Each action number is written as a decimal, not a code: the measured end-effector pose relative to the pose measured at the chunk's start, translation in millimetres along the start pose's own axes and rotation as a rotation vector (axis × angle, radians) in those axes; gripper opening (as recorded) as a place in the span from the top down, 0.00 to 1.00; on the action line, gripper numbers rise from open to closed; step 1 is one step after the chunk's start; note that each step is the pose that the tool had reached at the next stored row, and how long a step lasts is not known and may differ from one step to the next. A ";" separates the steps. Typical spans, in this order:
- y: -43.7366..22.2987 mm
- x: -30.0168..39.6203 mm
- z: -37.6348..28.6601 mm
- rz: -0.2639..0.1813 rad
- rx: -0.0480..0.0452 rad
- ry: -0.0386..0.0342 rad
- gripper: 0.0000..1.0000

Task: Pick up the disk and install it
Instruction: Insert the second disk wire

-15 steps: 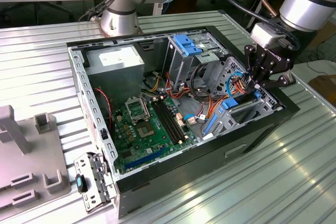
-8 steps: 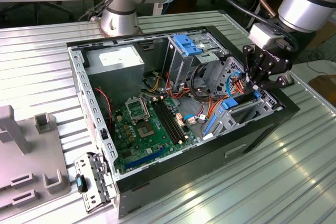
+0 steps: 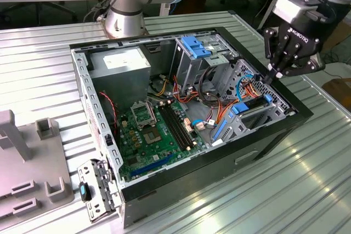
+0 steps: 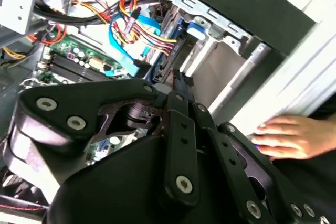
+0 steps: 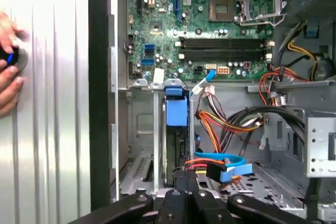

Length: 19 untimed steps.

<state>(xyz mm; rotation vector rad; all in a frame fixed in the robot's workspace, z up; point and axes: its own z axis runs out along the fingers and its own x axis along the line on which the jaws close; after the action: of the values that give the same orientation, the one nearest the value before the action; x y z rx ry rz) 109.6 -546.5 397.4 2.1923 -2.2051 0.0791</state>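
End effector [image 3: 272, 73] fingers pinched together, holding nothing, tips over the drive bay at the case's [image 3: 82, 80] front corner. Disk [image 5: 176, 129] sits edge-on in that bay, blue carrier tab up, so looks seated or nearly; fingertips likely pressing it home

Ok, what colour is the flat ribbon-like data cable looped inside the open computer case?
Light blue; the flat data cable shows best in the second wrist view.
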 end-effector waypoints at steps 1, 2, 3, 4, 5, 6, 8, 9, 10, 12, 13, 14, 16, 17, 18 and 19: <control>0.0 -5.8 -0.5 0.000 0.0001 0.0208 0.89; 0.0 -12.7 -1.1 -0.001 0.0001 0.0305 0.89; 0.1 -17.8 -1.4 -0.001 -0.0001 0.0355 0.89; 0.2 -22.3 -1.6 -0.001 -0.0003 0.0397 0.89; 0.5 -30.7 -2.1 -0.001 -0.0006 0.0501 0.89; 1.0 -35.7 -2.5 -0.001 -0.0006 0.0659 0.89; 2.1 -45.7 -3.0 -0.002 -0.0002 0.1303 0.89; 2.1 -51.3 -3.3 -0.002 -0.0002 0.1396 0.89; 2.1 -55.8 -3.4 -0.002 -0.0001 0.1441 0.89; 2.1 -62.0 -3.0 -0.002 0.0000 0.1548 0.89; 2.2 -64.0 -2.6 -0.003 0.0001 0.1684 0.83; 2.2 -64.7 -2.4 -0.003 0.0001 0.1848 0.83; 2.3 -68.5 -0.4 -0.004 0.0004 0.2164 0.64; 2.3 -70.7 0.6 -0.004 0.0004 0.2227 0.64; 2.3 -73.8 2.1 -0.004 0.0005 0.2330 0.51; 2.4 -76.9 3.6 -0.004 0.0006 0.2418 0.51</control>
<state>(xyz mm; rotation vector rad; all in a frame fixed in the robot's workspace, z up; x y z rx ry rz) 107.8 -469.9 389.3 2.0625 -2.0691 0.3263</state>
